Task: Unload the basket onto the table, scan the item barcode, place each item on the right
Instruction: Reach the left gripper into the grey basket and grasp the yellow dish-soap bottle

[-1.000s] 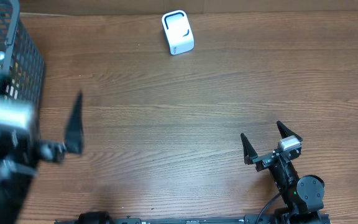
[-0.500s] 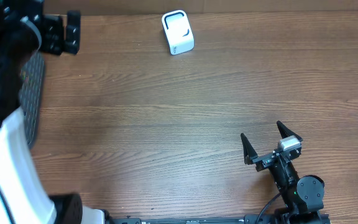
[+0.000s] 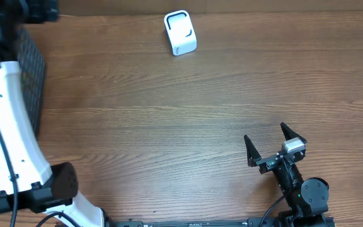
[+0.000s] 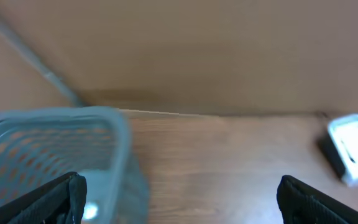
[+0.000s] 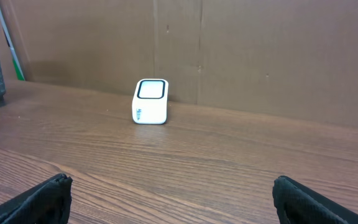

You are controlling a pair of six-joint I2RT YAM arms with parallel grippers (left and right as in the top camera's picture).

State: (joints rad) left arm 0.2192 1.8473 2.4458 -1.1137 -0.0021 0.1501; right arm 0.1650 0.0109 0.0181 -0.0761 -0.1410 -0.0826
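The white barcode scanner (image 3: 180, 33) stands at the far middle of the table; it also shows in the right wrist view as a white box (image 5: 150, 101) and blurred in the left wrist view (image 4: 351, 149). The item is hidden from every view. My left gripper (image 3: 40, 9) hangs open at the far left corner, above the mesh basket (image 3: 31, 63), with nothing between its fingers (image 4: 55, 200). Near the front edge at the right, my right gripper (image 3: 275, 144) stands open and empty, facing the scanner from far off.
The grey mesh basket (image 4: 48, 146) fills the left of the left wrist view, its contents blurred. A brown cardboard wall (image 5: 241, 50) runs behind the table. The white left arm (image 3: 8, 120) stretches along the left edge. Bare wood (image 3: 188, 120) lies between the arms.
My left arm has swung from the front left up to the far left corner, above the basket, its gripper still open. The right arm and the scanner have not moved.
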